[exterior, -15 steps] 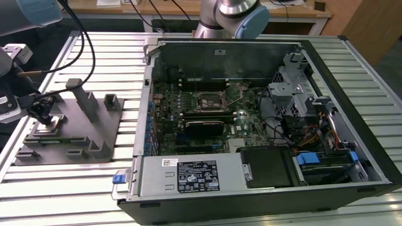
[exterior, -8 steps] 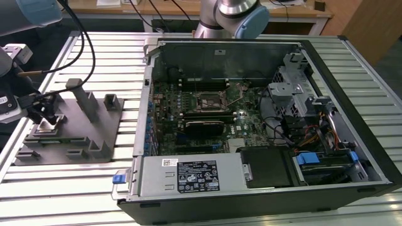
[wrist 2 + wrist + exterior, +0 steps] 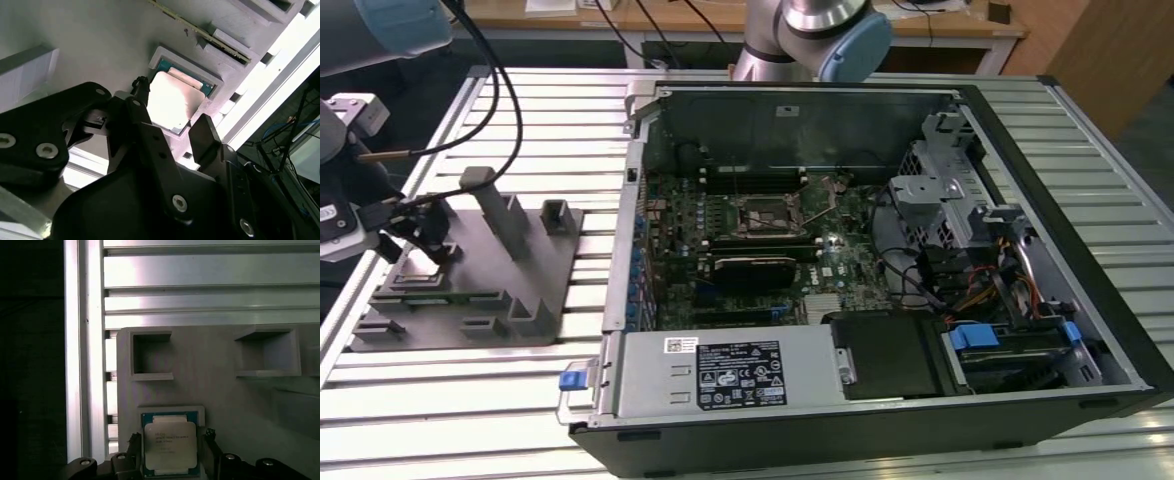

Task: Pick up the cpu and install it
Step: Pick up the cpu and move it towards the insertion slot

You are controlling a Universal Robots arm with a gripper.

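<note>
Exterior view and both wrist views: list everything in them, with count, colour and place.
cpu: one, silvery top, green rim, seated in a square recess of the tray, in both wrist views.
tray: one, grey, with upright posts, on the table at the exterior view's left.
empty recesses: two, grey, in the tray near the cpu.
computer case: one, black, lying open, to the exterior view's right of the tray.
motherboard: one, dark green, inside the case.
socket: one, black frame, mid-motherboard.
power supply: one, silvery, at the case's near end.
table: one, silvery, slatted.
arms: two, grey with blue caps.
pincer: one, black, low over the cpu.
</note>
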